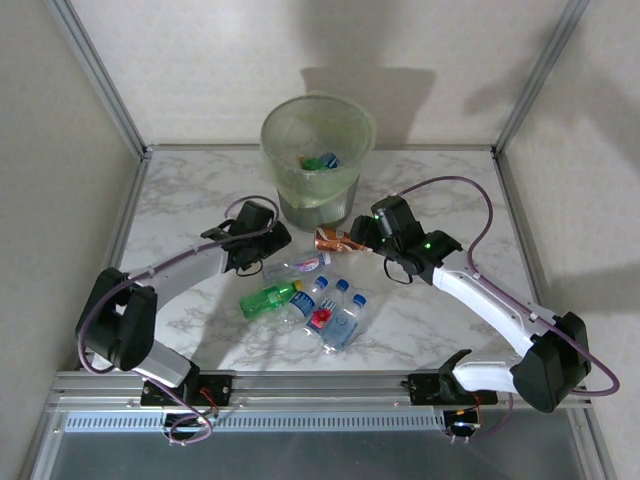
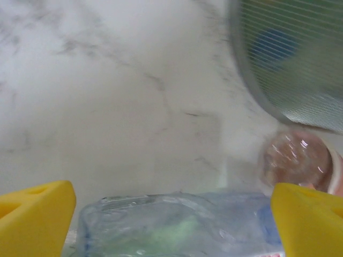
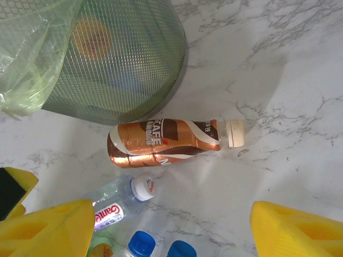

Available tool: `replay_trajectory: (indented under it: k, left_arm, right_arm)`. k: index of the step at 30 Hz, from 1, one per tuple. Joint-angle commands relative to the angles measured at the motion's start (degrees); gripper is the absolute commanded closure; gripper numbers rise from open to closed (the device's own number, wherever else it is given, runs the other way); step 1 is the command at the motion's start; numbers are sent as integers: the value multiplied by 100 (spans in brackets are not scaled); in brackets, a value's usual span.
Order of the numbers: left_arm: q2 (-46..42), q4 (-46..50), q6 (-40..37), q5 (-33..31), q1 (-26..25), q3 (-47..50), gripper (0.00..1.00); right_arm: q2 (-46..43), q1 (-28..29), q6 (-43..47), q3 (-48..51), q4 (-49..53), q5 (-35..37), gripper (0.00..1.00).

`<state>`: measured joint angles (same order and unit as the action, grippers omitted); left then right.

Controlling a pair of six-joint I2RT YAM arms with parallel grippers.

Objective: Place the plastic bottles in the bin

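The left hand (image 2: pixel 171 193) is standing wide open, its yellow fingers (image 2: pixel 32 219) straddling a clear bottle (image 2: pixel 182 227) that is lying crosswise on the desk (image 2: pixel 107 80). It is not gripping anything yet. The right hand (image 3: pixel 169 206) is also hanging released and empty over the brown bottle (image 3: pixel 161 142), which is lying on its side just beside the foot of the bin (image 3: pixel 107 59). More bottles are lying in a cluster nearer the arms, among them a green bottle (image 1: pixel 268 300) and blue-capped bottles (image 1: pixel 340 320). A few are already showing inside the bin.

The step in hand is probably the left hand's grasp on the clear bottle. Doing it well is looking like a matter of sinking low enough that the pads are meeting the bottle's body rather than skimming its top. The close should be gentle, since the thin wall is likely to buckle and squirt out. The brown bottle's base is sitting near the right finger, so a square, centred close is avoiding a nudge. The bin's rim is standing far above the bottles, so the lift is calling for height before any swing across. With both arms crowding the bin, taking turns is looking safer.
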<state>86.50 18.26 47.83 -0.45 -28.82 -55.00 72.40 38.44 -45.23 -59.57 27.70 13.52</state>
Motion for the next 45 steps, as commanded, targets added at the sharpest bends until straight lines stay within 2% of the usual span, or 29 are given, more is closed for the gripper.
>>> replay_trajectory:
  k: [1, 8, 14, 18, 20, 23, 30, 39, 45]
  left_arm:
    - [-173, 48, -1402, -576, -425, -229, 4]
    - [36, 53, -2396, -639, -902, -259, 4]
    - [-93, 43, -2857, -362, -1011, -107, 0]
    - [179, 228, -3159, 44, -1070, -199, 0]
    - [383, 398, -3268, -191, -1125, -298, 0]
    - [438, 389, -3303, -503, -1135, -333, 0]
    - [714, 270, -3328, -623, -1135, -467, 1]
    - [780, 341, -3463, -85, -1135, -582, 0]
    - [1056, 297, -3361, -617, -1092, -621, 0]
  right_arm:
    - [-88, -38, 24, -94, 32, 93, 24]
    - [-149, -47, -12, -88, 63, 82, 24]
    - [-177, -55, -21, -81, 102, 111, 23]
    - [-126, -62, -38, -102, 50, 50, 23]
    - [-105, -64, -38, -132, 67, 46, 23]
    - [-130, -64, -21, -142, 71, 46, 22]
    - [-117, -64, -21, -133, 91, 37, 22]
    - [-147, -73, -25, -142, 101, 80, 18]
    - [-83, -73, -38, -147, 25, -16, 18]
